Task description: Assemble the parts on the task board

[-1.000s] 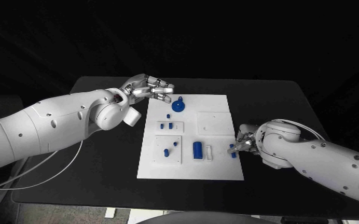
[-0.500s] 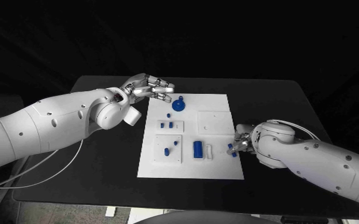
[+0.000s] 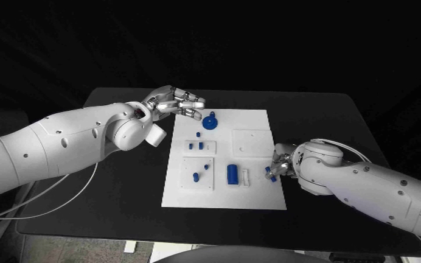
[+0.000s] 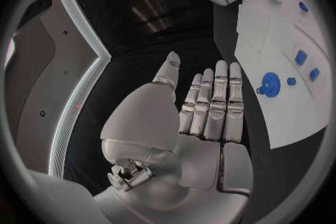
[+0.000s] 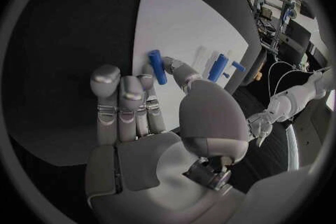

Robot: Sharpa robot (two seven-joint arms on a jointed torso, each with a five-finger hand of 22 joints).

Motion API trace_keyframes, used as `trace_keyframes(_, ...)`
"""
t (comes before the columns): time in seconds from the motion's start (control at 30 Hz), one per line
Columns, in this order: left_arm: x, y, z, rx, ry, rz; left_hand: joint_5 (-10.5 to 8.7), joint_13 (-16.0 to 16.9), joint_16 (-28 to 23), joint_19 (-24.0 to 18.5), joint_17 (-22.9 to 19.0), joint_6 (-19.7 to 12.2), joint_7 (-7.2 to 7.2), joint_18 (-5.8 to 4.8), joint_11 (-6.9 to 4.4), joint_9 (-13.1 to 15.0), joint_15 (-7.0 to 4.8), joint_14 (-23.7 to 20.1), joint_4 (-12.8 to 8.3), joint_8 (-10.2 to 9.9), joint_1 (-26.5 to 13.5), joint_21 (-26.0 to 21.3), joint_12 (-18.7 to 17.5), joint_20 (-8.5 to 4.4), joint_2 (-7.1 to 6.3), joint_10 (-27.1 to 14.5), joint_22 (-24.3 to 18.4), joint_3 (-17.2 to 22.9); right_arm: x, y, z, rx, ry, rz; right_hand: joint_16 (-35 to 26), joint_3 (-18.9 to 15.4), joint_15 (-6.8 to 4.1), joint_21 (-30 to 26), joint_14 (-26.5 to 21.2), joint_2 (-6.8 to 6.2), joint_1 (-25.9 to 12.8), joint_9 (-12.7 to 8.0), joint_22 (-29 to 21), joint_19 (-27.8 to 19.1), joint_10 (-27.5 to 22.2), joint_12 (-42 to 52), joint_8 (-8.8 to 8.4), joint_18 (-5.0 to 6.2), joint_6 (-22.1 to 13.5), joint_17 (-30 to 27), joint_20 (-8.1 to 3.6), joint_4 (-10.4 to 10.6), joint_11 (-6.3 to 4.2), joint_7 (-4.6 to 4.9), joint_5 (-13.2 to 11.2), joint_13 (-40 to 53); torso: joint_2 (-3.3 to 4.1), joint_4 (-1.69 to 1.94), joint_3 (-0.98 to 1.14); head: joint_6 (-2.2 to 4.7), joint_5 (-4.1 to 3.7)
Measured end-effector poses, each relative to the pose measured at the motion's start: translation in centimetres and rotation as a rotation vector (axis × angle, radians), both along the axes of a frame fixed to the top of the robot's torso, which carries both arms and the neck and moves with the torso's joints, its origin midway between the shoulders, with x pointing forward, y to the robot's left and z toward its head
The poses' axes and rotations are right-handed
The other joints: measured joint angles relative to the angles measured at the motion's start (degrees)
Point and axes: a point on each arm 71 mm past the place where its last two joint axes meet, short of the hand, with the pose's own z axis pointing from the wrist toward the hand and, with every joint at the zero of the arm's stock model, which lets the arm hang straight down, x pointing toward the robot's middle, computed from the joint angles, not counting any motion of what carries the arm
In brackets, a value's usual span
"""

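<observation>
The small blue plastic peg (image 5: 157, 66), pinched in the silver right hand (image 3: 279, 167), hovers at the white task board's (image 3: 254, 117) right edge; it wants squaring over its slot before lowering. The silver left hand (image 3: 178, 102), fingers spread and holding nothing, waits at the board's far left corner.

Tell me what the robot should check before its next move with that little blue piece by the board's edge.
1. Piece held: ok. The right hand pinches a small blue peg between its fingers.
2. Peg over the task board: ok; it sits at the board's right edge.
3. Which hole the peg belongs in: cannot tell.
4. Nearby parts: ok. The tall blue block stands apart from the right hand.
5. Left hand out of the way: ok. It is open at the board's far left corner, beside the round blue part, not touching it.
</observation>
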Motion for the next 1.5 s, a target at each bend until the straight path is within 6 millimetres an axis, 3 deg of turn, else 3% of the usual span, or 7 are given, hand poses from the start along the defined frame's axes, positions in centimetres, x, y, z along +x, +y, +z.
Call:
trace_keyframes(0.3, 0.0, 0.0, 0.0, 0.001, 0.003, -0.002, 0.00, 0.00, 0.00, 0.00, 0.00, 0.00, 0.00, 0.00, 0.00, 0.00, 0.00, 0.00, 0.00, 0.00, 0.00, 0.00, 0.00, 0.00, 0.00, 0.00, 0.00, 0.00, 0.0, -0.3, -0.1, 0.043, 0.005, -0.045, 0.23, 0.95, 0.00, 1.57, 0.00, -0.46, -1.48, 0.67, -0.01, 0.00, 0.03, 0.99, 0.07, 0.00, 0.00, 0.24, 0.00, 0.95, -0.02, 0.00, 6.41, 0.65, 0.00, 0.01, 0.00, -0.03, 0.03)
trace_keyframes(0.8, 0.0, 0.0, 0.0, 0.002, 0.005, -0.003, 0.00, 0.00, 0.00, 0.00, -0.01, 0.00, 0.00, 0.00, 0.00, 0.00, 0.00, 0.00, 0.00, 0.00, 0.00, 0.00, 0.00, 0.00, 0.00, 0.00, -0.18, 0.00, -1.5, 0.0, -0.3, 0.156, 0.026, -0.127, 0.23, 1.38, -0.13, 2.45, -0.32, -0.55, -2.14, -0.86, -0.01, 0.00, 0.01, 1.28, -0.57, 0.00, -0.92, 0.23, 0.00, 1.37, -0.24, 0.92, 7.18, 1.25, 0.01, -0.01, 0.01, -0.15, 0.12)
trace_keyframes(0.9, 0.0, 0.0, 0.0, 0.003, 0.006, -0.004, 0.00, 0.00, 0.00, 0.00, -0.01, 0.00, 0.00, 0.00, 0.00, 0.00, 0.00, 0.00, 0.00, 0.00, 0.00, 0.00, 0.00, 0.00, 0.00, 0.00, -0.17, 0.00, -1.8, 0.4, -0.2, 0.187, 0.039, -0.139, 0.23, 1.69, -0.13, 2.46, -0.32, -0.55, -2.14, -8.38, -0.01, 0.00, 0.01, 1.28, -0.54, 0.00, -0.98, 0.21, 0.00, 0.48, -0.24, 0.99, 6.77, 1.26, 0.01, -0.01, 0.01, -0.21, 0.14)
trace_keyframes(1.0, 0.0, 0.0, -0.1, 0.003, 0.006, -0.004, 0.00, 0.00, 0.00, 0.00, -0.01, 0.00, 0.00, 0.00, 0.00, 0.00, 0.00, 0.00, 0.00, 0.00, 0.00, 0.00, 0.00, 0.00, 0.00, 0.00, -0.17, 0.00, -2.1, 0.8, 0.1, 0.221, 0.050, -0.150, 0.23, 6.57, -0.13, 2.46, -0.32, -0.91, -2.50, -25.05, -0.01, 0.00, 0.01, 1.60, -0.35, 0.00, -0.87, 0.12, 0.00, -6.02, -0.23, 1.10, 5.37, 1.33, 0.01, 0.01, 0.01, -0.24, 0.18)
trace_keyframes(1.07, 0.0, 0.0, -0.1, 0.003, 0.007, -0.005, 0.00, 0.00, 0.00, 0.00, -0.01, 0.00, 0.00, 0.00, -0.01, 0.00, 0.00, 0.00, 0.00, 0.00, 0.00, 0.00, 0.00, 0.00, 0.00, 0.01, -0.17, 0.00, -2.2, 1.1, 0.3, 0.241, 0.056, -0.155, 0.23, 7.54, -0.12, 2.46, -0.32, -0.92, -2.49, -36.89, -0.02, 0.00, 0.02, 1.60, -0.16, 0.00, -0.73, 0.11, 0.00, -7.01, -0.23, 1.18, 5.37, 1.42, 0.01, 0.01, 0.00, -0.25, 0.21)
trace_keyframes(1.17, 0.0, 0.0, -0.1, 0.003, 0.007, -0.005, 0.00, 0.00, 0.00, 0.00, -0.01, 0.00, 0.00, 0.00, -0.01, 0.00, 0.00, 0.00, 0.00, 0.00, 0.00, 0.00, 0.00, 0.00, 0.00, 0.00, -0.17, 0.00, -2.4, 1.5, 0.4, 0.266, 0.065, -0.163, 0.23, 7.38, -0.12, 2.46, -0.31, -0.53, -2.09, -47.38, -0.02, 0.00, 0.03, 1.61, -0.15, 0.00, -0.30, 0.11, 0.00, -7.30, -0.22, 0.92, 5.38, 1.46, 0.01, 0.01, 0.01, -0.29, 0.22)
trace_keyframes(1.5, 0.0, 0.0, -0.1, 0.005, 0.010, -0.008, 0.00, 0.00, 0.00, 0.00, -0.01, 0.00, 0.00, 0.00, -0.01, 0.00, 0.00, 0.00, 0.00, 0.00, 0.00, 0.44, 0.00, 0.00, 0.00, 0.00, -0.40, 0.00, -2.9, 3.0, 0.1, 0.329, 0.095, -0.172, 0.23, 3.59, -0.33, 2.21, -0.09, 0.61, -1.42, -48.93, -0.02, 0.00, 0.65, 1.66, -0.73, 0.00, -0.05, 0.02, 0.00, -5.78, -0.86, 0.63, 3.37, 1.69, 0.02, 0.02, 0.01, -0.44, 0.27)
